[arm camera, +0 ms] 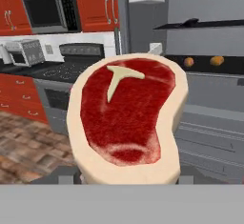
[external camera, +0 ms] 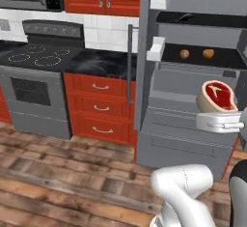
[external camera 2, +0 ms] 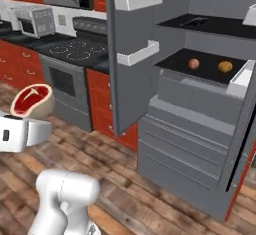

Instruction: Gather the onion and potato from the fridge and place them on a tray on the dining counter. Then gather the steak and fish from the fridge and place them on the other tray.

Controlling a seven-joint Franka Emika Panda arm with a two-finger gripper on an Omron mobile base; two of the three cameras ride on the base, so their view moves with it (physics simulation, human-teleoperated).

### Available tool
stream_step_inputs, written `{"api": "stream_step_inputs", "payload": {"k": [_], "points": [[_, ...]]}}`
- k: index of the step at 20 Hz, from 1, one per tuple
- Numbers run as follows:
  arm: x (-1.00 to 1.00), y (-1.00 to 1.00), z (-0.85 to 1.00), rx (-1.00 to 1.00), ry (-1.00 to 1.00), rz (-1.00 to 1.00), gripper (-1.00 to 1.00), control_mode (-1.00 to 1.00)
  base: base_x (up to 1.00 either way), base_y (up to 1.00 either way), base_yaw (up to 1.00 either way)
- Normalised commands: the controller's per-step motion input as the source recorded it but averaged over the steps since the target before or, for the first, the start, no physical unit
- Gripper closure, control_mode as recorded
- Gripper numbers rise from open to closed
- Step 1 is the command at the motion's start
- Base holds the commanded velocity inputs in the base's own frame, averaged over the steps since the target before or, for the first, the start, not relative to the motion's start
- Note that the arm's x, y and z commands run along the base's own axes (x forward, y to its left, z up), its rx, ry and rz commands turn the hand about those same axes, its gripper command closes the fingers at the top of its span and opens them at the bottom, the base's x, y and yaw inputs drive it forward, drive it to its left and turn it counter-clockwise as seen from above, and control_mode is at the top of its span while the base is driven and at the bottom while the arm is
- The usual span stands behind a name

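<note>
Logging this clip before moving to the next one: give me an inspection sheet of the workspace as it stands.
Surface: wooden plank floor; black countertop beside the stove.
Job's things: fridge with its door open; steak held upright; two small round items, one brownish, one orange, on a black fridge shelf; a dark item on the shelf above, too small to identify.
Clutter: toaster on the counter.
Grippers: gripper shut on the steak, outside the fridge.
Cables: nothing seen.
Surroundings: stove, microwave, red cabinets.

Black fridge shelf [external camera 2: 207, 64] bears onion [external camera 2: 194, 64] and potato [external camera 2: 225, 67].
</note>
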Motion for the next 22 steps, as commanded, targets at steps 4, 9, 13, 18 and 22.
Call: {"api": "stream_step_inputs", "payload": {"k": [4,9,13,18,22], "points": [[0.0,0.0,0.0,0.0,0.0,0.0,1.0,1.0,-0.09,0.0,0.45],[0.0,0.0,0.0,0.0,0.0,0.0,1.0,1.0,-0.07,0.0,0.45],[0.0,0.0,0.0,0.0,0.0,0.0,1.0,1.0,-0.06,0.0,0.44],[0.0,0.0,0.0,0.0,0.0,0.0,1.0,1.0,-0.05,0.0,0.45],[0.0,0.0,0.0,0.0,0.0,0.0,1.0,1.0,-0.01,0.0,0.45]]}}
